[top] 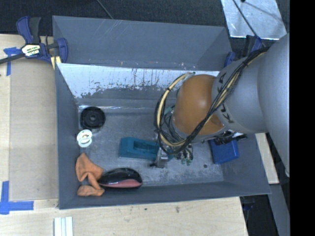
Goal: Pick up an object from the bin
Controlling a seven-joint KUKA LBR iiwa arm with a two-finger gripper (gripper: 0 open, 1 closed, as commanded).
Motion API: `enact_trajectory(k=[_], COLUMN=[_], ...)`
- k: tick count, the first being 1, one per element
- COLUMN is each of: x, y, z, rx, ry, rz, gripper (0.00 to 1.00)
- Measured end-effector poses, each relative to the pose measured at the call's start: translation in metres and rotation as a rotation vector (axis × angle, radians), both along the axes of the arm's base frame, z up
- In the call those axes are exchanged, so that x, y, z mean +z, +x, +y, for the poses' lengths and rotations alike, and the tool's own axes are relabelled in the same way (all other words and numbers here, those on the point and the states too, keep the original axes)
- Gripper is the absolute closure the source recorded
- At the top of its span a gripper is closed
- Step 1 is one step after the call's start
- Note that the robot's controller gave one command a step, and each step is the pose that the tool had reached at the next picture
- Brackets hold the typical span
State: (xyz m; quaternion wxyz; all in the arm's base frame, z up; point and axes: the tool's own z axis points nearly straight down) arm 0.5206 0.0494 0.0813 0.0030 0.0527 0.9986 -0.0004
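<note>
The claw (161,160) is hovering at a teal block's (134,148) right end, seemingly lining up a grasp; apart or together, I cannot tell. Closing on the block, then lifting, is looking like the next need. The grey bin (138,43) is also holding a blue box (224,152) right of the claw and an orange cloth (85,172) far left.
</note>
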Motion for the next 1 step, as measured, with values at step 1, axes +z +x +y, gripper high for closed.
enact_trajectory(k=[1], x=[0.2082], y=[-0.0095], z=[-0.0204], rx=[0.012], ry=[0.0], rz=[0.013], gripper=[1.0])
